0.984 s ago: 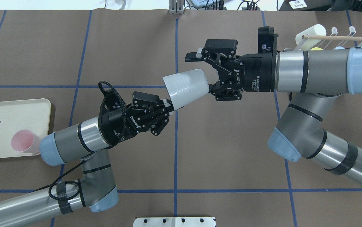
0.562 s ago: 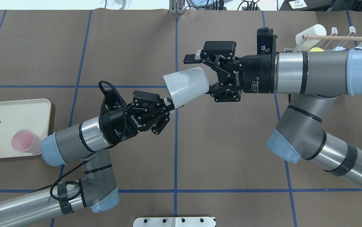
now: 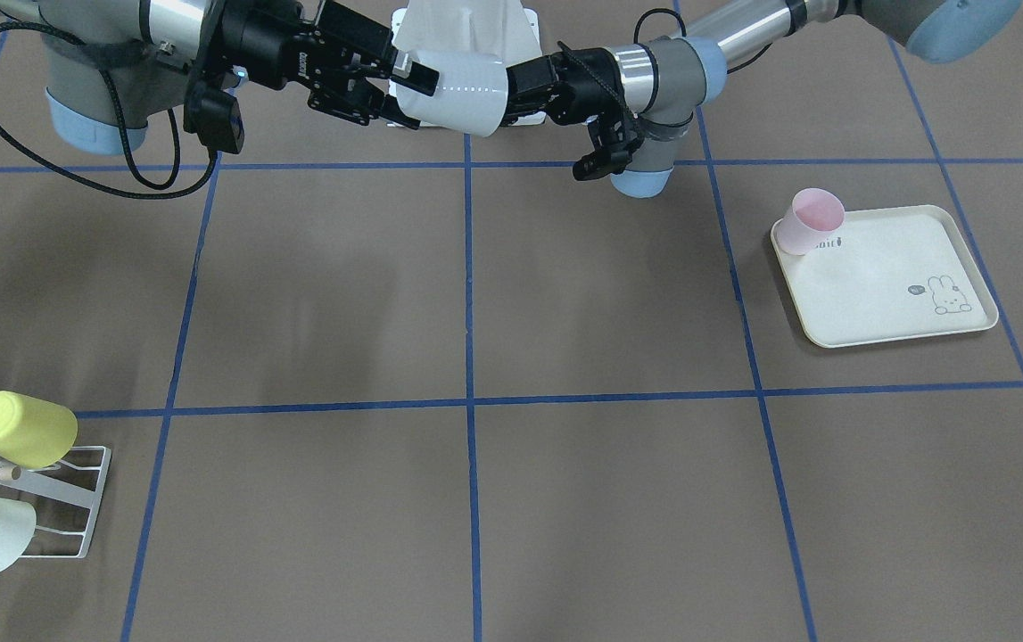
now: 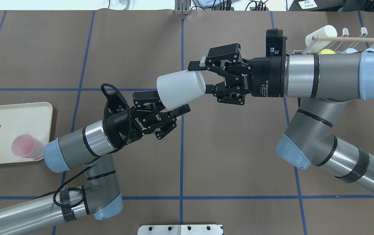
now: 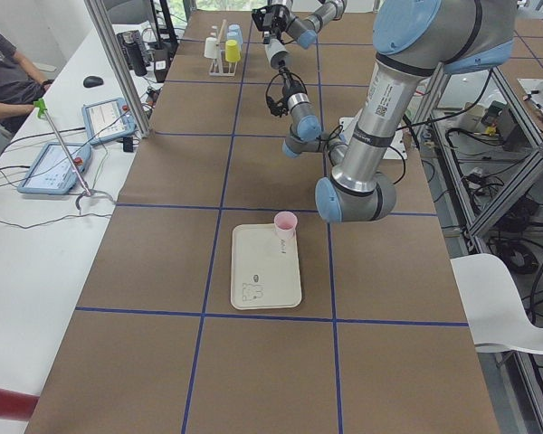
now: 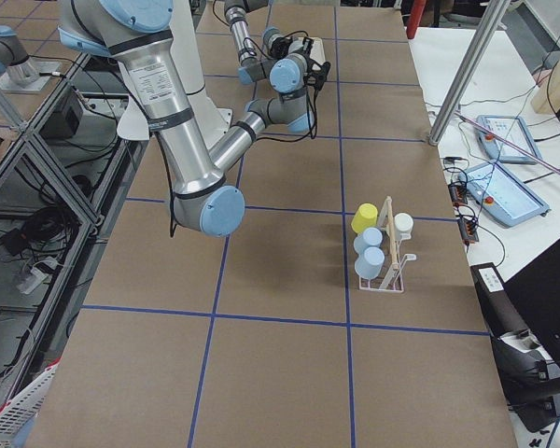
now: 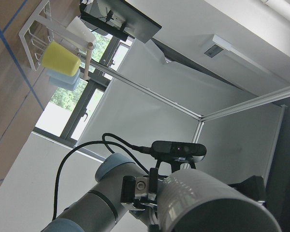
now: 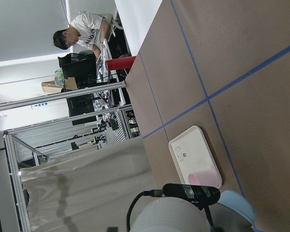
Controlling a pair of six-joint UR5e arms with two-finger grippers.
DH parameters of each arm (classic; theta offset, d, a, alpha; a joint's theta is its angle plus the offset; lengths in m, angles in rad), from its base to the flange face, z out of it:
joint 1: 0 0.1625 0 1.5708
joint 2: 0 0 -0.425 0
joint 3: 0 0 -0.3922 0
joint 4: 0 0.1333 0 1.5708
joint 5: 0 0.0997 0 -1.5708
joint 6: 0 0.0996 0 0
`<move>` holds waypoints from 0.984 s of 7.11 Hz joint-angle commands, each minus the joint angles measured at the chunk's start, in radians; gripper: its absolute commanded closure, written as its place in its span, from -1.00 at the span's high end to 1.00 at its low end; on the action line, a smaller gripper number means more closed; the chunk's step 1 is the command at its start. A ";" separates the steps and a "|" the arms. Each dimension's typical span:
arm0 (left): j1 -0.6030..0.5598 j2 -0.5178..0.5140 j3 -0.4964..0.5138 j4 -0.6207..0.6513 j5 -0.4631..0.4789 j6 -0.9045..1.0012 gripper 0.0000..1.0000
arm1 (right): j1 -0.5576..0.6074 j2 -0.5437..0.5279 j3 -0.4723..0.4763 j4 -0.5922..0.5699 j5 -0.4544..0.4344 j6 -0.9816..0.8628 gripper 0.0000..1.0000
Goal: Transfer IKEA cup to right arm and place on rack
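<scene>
the ikea cup [image 4: 180, 89] hangs on its side in mid-air over the middle of the table [image 4: 239, 156], with its mouth toward the left gripper [image 4: 171, 105] and its closed end toward the right gripper [image 4: 201, 77]. the right one looks clamped across that closed end. the left one's fingers stand apart around the rim, so i'd read this as the release half of the handover. draw the left gripper straight back along the cup's axis, so no finger drags the rim and twists the cup in the right grip. both forearms lie about level, wrists facing each other. the rack [image 4: 350, 38] sits at the far right, partly full, beyond the right arm [image 4: 330, 75].
</scene>
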 commanded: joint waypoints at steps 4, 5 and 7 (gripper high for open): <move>-0.024 0.027 -0.002 0.007 0.019 0.012 0.70 | 0.003 -0.003 0.011 0.001 -0.001 0.001 -0.45; -0.054 0.046 -0.002 0.030 0.016 0.012 0.70 | 0.003 -0.005 0.016 0.001 -0.001 0.001 -0.45; -0.091 0.089 -0.006 0.037 0.007 0.012 0.69 | 0.011 -0.009 0.018 0.001 -0.001 0.001 -0.45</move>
